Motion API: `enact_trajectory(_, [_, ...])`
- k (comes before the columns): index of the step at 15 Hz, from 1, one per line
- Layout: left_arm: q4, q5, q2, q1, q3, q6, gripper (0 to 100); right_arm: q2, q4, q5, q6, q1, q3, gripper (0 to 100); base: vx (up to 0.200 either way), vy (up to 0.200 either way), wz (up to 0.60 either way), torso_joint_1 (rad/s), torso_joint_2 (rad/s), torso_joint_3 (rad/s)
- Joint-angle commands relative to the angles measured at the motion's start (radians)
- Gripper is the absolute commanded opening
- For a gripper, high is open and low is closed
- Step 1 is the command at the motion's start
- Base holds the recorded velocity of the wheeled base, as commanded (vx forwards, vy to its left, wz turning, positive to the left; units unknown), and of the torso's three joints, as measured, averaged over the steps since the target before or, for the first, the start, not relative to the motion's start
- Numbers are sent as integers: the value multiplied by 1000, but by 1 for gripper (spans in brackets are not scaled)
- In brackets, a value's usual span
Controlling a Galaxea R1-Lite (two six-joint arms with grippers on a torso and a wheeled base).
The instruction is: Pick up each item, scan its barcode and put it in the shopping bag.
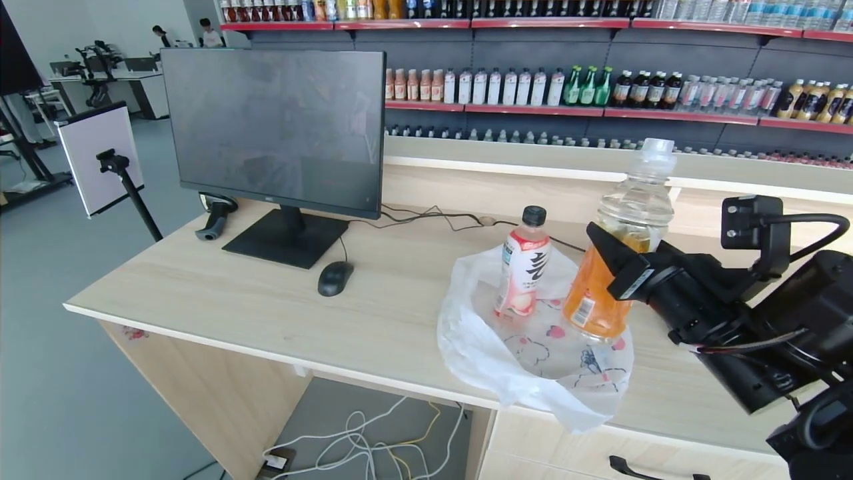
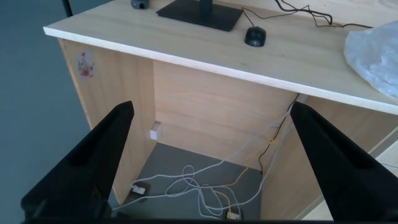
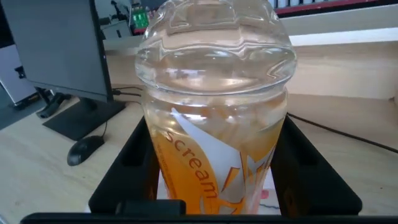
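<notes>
- The right gripper (image 1: 626, 257) is clamped around the orange bottle (image 1: 600, 293), whose long axis is near upright, base over the bag (image 1: 480, 333).
- The pink bottle (image 1: 524, 273) stands inside the bag.
- The left gripper (image 2: 208, 162) is spread, well apart from the bag.

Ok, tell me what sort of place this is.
Likely a shop checkout: shelves of bottled drinks behind the counter, a monitor and handheld scanner on it, and the right gripper holding an orange bottle at a shopping bag.
</notes>
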Motion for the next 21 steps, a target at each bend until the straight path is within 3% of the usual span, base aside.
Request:
enact_trajectory(1, [0,0,0,0,0,0,100,4,0,25,-1,2,50,0,0,0,0,0,0,0])
enact_trajectory(6, [0,0,0,0,0,0,100,22,0,31,-1,2,121,0,0,0,0,0,0,0])
enact_trajectory(21, [1,0,0,0,0,0,100,214,0,31,-5,-50,-95,0,0,0,0,0,0,0])
